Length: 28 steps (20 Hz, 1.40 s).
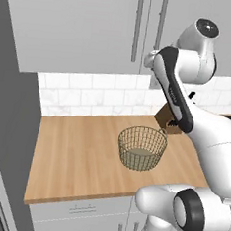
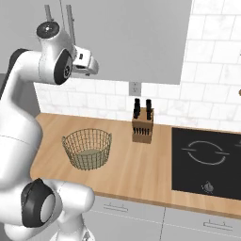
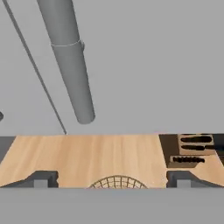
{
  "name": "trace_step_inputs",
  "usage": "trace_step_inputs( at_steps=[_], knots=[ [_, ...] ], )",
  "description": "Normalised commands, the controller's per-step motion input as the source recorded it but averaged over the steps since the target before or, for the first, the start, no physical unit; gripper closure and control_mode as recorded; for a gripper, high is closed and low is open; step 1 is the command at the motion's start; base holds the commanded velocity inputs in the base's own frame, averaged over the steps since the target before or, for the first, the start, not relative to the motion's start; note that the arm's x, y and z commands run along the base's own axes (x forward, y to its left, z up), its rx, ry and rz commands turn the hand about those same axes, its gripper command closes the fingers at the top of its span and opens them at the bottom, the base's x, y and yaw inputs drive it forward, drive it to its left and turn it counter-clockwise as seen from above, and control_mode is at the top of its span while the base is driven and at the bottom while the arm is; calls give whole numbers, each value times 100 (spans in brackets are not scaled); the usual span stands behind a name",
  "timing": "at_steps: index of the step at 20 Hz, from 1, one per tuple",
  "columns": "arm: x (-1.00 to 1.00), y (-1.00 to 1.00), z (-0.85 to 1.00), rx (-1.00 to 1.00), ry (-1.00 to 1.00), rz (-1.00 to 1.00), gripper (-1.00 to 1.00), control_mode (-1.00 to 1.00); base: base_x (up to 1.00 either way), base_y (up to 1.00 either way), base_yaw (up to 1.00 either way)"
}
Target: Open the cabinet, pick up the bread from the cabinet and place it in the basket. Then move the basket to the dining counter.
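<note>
Hand view: end effector [image 3: 111, 179] open near cabinet [image 3: 144, 65] handle [image 3: 70, 61], upper left; doors closed, basket [image 1: 142, 148] empty, everything pending.

The arm [image 1: 178, 100] rises from the base, folds at a raised elbow, and reaches forward and upward with its hand held high. In the right base view the arm [image 2: 28, 117] shows the same raised posture, with the wrist bent forward and the white hand projecting to the right at its upper end. In the hand view the gripper [image 3: 113, 179] stands with its jaws spread wide apart. One dark fingertip [image 3: 41, 179] sits at the lower left and the other at the lower right, with clear space between them. Nothing is held between the fingers.
</note>
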Motion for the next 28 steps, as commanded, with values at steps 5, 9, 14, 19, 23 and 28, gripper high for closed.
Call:
trace_step_inputs(
  at_steps=[5,9,14,19,23,28],
  knots=[
    [20,18,99,-25,-39,-4,-100,-100,0,0,0],
    [29,34,47,-6,-7,0,-100,-100,0,0,0],
    [40,-1,4,17,0,0,-100,-100,0,0,0],
    [22,-55,0,35,-3,-1,-100,-100,0,0,0],
    [16,-12,-8,9,-11,0,-100,-100,0,0,0],
    [13,31,-1,-1,-3,0,-100,-100,0,0,0]
  ],
)
